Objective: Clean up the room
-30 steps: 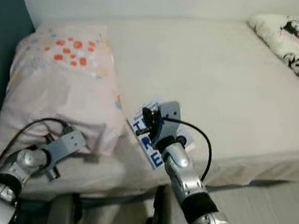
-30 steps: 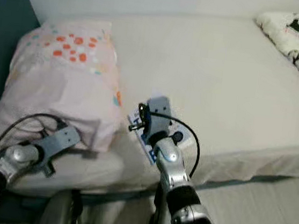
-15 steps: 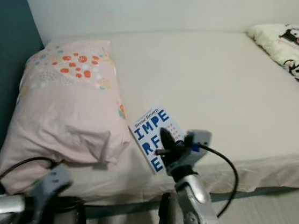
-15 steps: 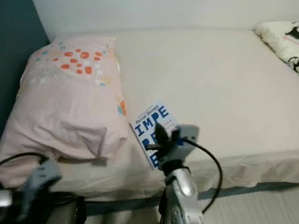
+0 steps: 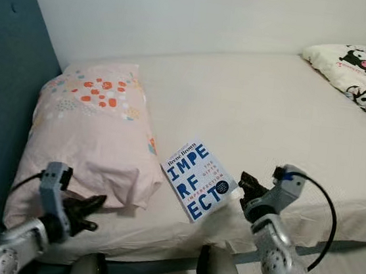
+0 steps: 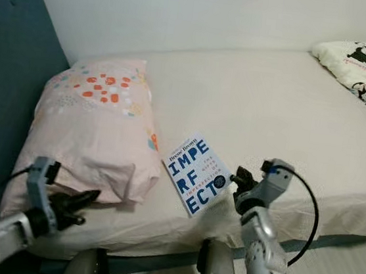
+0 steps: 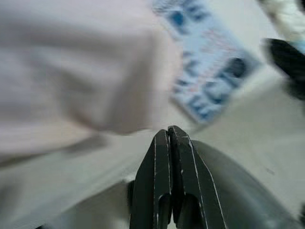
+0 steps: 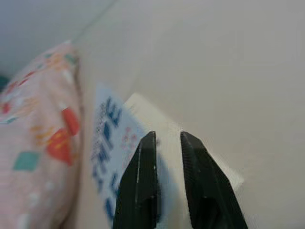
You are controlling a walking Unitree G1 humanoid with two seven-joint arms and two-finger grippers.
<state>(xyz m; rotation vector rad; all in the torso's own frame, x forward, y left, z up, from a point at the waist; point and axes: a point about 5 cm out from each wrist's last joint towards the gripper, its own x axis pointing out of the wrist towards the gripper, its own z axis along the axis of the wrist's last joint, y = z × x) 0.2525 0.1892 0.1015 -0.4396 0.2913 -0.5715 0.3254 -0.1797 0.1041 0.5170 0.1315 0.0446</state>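
Book point(image 5: 197, 179): my target, a white paperback with big blue cover lettering | lying flat, cover up, turned askew | on the bed point(image 5: 284, 115) near its front edge | just at 3 o'clock of the pink pillow point(image 5: 91, 126)

head eyes look down over the bed point(image 5: 272, 107) — both close wrist views share the book point(image 8: 112, 143).
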